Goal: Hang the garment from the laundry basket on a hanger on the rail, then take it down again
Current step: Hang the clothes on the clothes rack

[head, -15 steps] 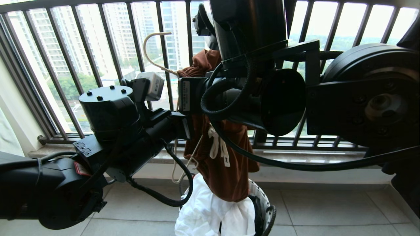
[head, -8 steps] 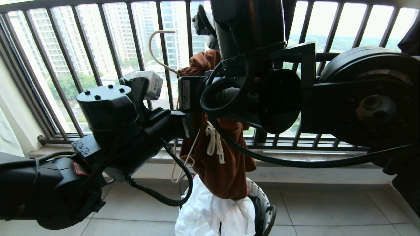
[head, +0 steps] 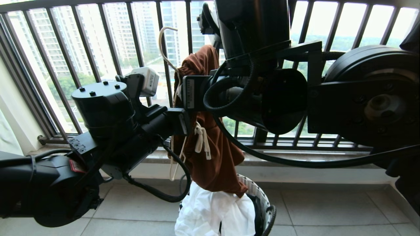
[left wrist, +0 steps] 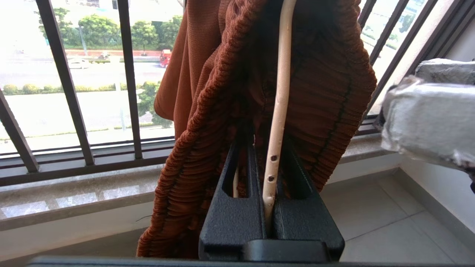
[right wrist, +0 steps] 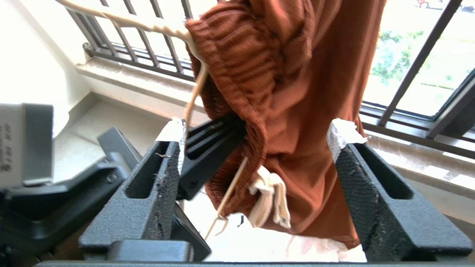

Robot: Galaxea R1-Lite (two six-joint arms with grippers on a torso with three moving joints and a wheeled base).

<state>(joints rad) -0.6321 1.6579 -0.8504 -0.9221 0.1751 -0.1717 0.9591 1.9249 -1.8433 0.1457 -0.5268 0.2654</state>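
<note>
Balcony railing (head: 98,49) fronts towers; laundry basket (head: 267,209) on tiled floor (head: 328,209).

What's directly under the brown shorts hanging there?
Below the shorts sits the laundry basket, with a white crumpled garment spilling out of it. What lies deeper in the basket is covered by that white cloth.

The shorts (right wrist: 297,111) are rust-brown cloth, ribbed at the waistband, with a soft white cord (right wrist: 269,200). The hanger (left wrist: 278,111) looks smooth, matt cream. The gripper fingers (right wrist: 374,193) are rough, grainy black plastic.
</note>
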